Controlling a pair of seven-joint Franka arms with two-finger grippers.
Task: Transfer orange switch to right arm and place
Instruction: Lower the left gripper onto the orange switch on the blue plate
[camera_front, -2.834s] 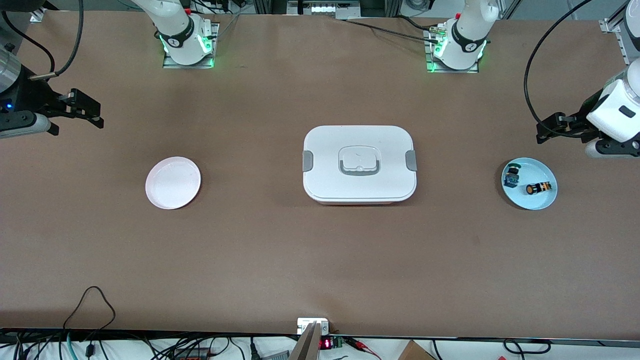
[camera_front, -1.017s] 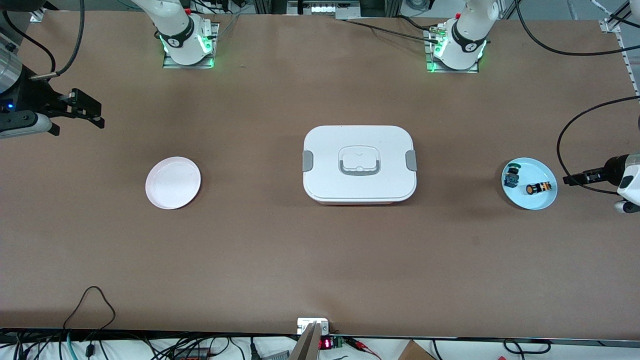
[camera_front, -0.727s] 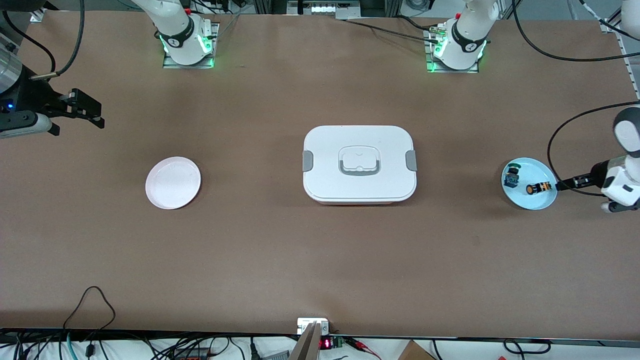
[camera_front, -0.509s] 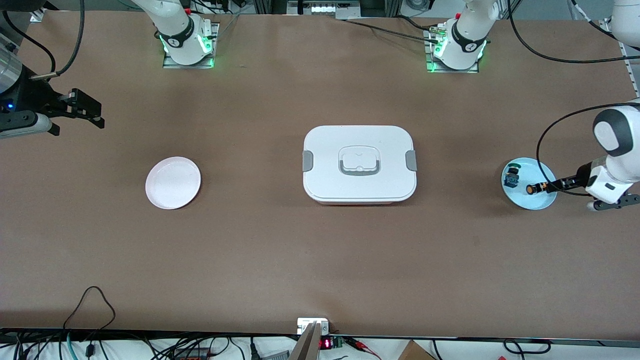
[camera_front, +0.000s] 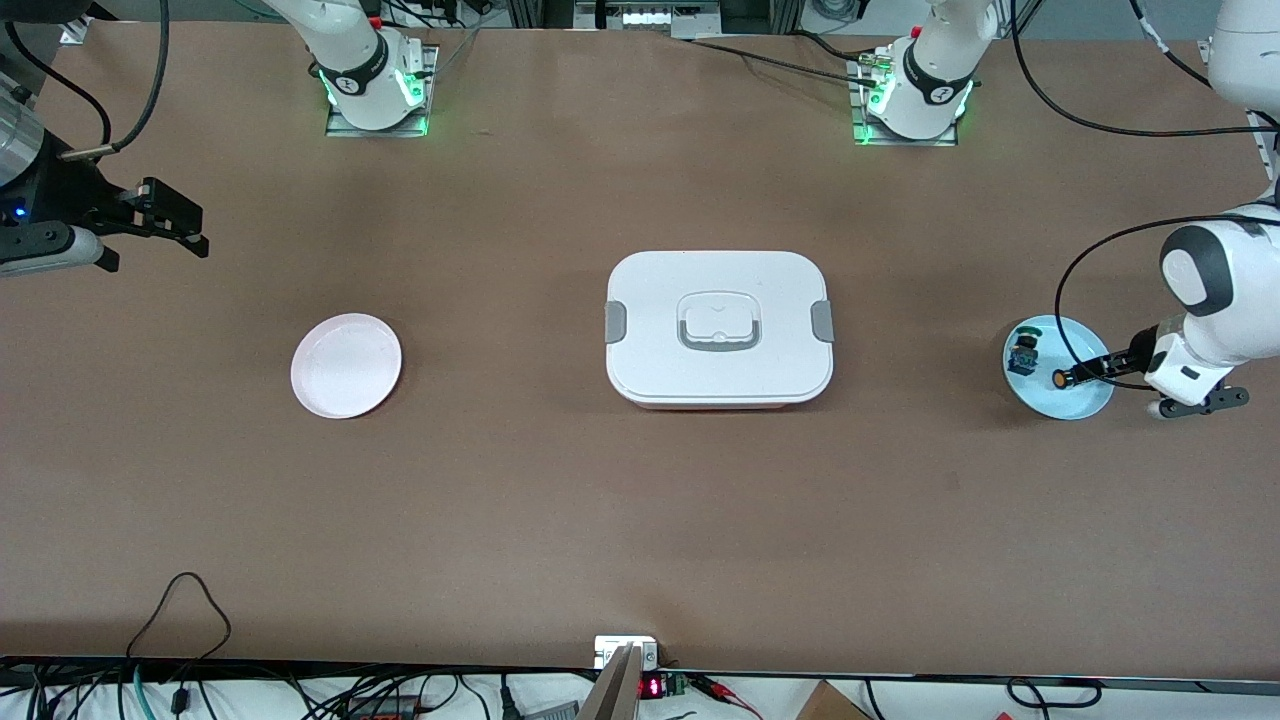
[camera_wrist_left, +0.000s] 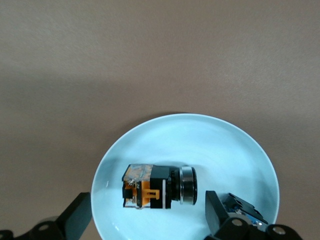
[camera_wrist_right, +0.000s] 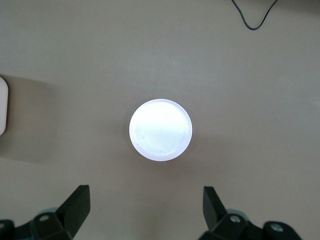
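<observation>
The orange switch (camera_front: 1059, 379) lies on its side on the light blue plate (camera_front: 1082, 402) at the left arm's end of the table. My left gripper (camera_front: 1084, 374) is low over the plate and open. In the left wrist view the switch (camera_wrist_left: 159, 187) lies between the two black fingertips (camera_wrist_left: 79, 216), with a gap on each side. My right gripper (camera_front: 186, 226) is open and empty, and waits in the air at the right arm's end of the table. In its wrist view the right gripper (camera_wrist_right: 145, 210) looks down on the pink plate (camera_wrist_right: 160, 129).
A green-and-blue-topped switch (camera_front: 1023, 350) lies on the same blue plate (camera_wrist_left: 200, 140), beside the orange one. A white lidded box (camera_front: 718, 328) stands mid-table. The empty pink plate (camera_front: 346, 365) lies toward the right arm's end.
My left arm has swung in and down from beside the blue plate, and its open gripper now straddles the orange switch. The right arm has not moved.
</observation>
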